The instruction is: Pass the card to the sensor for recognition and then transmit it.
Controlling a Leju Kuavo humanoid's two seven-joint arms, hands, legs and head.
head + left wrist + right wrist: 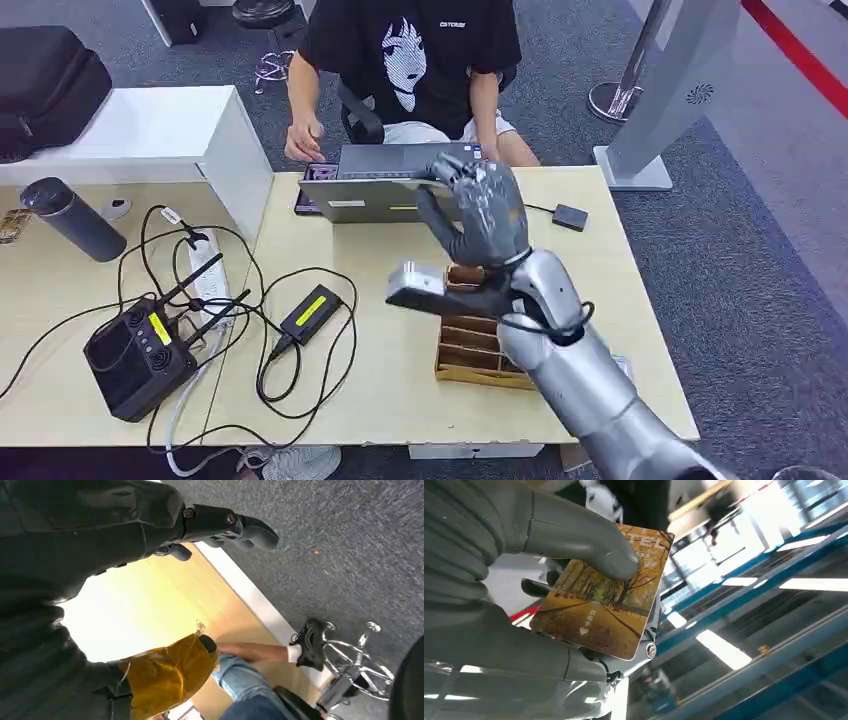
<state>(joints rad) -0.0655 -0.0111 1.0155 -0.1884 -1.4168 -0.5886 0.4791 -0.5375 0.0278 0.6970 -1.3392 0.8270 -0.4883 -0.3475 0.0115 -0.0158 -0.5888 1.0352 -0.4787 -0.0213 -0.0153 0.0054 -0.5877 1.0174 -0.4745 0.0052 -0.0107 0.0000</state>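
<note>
The right hand point(478, 205) is up over the far side of the table point(620, 300), raised on its silver arm point(570, 370) right in front of the laptop point(385, 185), and it has the card point(604, 592) in its grasp. From the right wrist view the hold is plain: the thick grey thumb point(579, 535) presses down on the printed face of the card, an autumn scene of yellow trees along a path, while darker fingers point(536, 587) back it from behind. The card sits pinched in the hand, several rounded corners poking out past the fingers. A person in a black T-shirt point(410, 50) sits across the table, one hand point(303, 140) at the laptop's edge. Just beyond the laptop's right corner lies a small dark sensor point(569, 217) on its cable, near the raised hand but apart from it. Under the arm sits a wooden card box point(470, 350) with slotted compartments. Over on the left of the table: a black router point(138, 355), a tangle of cables, a power strip point(205, 275) and a dark bottle point(72, 218). The left hand point(220, 527) shows in its own wrist view, dark fingers stretched out with nothing between them, above grey carpet.
</note>
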